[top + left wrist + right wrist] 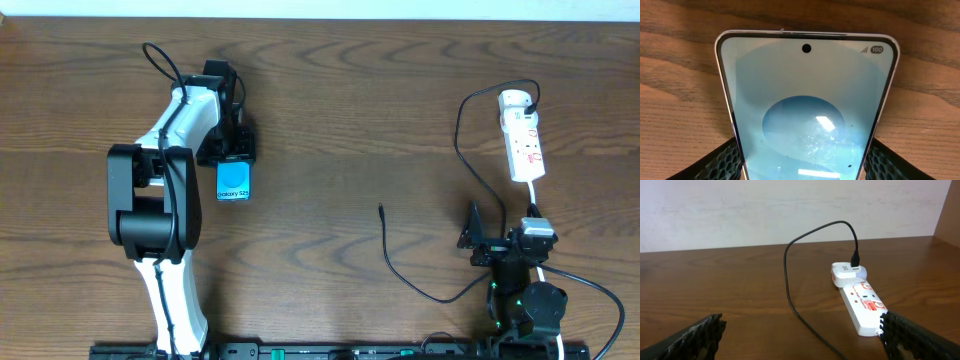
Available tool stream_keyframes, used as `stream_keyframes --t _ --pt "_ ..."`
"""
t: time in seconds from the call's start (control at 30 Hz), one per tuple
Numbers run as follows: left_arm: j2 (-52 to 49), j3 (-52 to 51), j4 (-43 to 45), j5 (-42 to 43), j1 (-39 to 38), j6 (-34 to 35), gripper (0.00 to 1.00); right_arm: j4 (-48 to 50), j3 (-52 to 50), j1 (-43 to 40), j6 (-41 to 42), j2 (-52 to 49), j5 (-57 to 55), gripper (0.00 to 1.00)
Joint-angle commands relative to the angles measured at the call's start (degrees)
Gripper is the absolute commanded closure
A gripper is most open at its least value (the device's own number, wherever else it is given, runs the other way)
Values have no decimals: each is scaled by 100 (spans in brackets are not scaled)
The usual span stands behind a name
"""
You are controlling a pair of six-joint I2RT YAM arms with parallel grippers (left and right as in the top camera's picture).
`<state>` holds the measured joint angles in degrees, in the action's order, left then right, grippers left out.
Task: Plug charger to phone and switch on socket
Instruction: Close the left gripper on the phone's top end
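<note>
The phone (233,182) lies on the wooden table at the left, its turquoise screen facing up. It fills the left wrist view (805,115). My left gripper (233,160) has a finger against each long edge of the phone (802,162), shut on it. The charger cable (400,265) runs from an adapter on the socket, loops down the table, and ends in a free plug tip (381,208) mid-table. The socket (523,140) is a white power strip at the right, also seen in the right wrist view (862,302). My right gripper (497,247) is wide open and empty (802,340), just short of the strip.
The strip's white cord (535,195) runs back toward the right arm's base. The black cable (790,290) crosses the table between the right fingers. A pale wall stands behind the table's far edge (790,242).
</note>
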<state>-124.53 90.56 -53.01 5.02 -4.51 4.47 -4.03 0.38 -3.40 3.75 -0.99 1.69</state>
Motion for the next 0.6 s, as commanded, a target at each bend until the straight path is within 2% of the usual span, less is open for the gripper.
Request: stream_keyframes --t 0.0,0.57 --pt "-85 -125 26 50 15 -11 93 -26 -7 50 70 28 -7 1" --pt "-83 157 -238 50 15 -13 92 -26 -7 50 70 31 -7 1"
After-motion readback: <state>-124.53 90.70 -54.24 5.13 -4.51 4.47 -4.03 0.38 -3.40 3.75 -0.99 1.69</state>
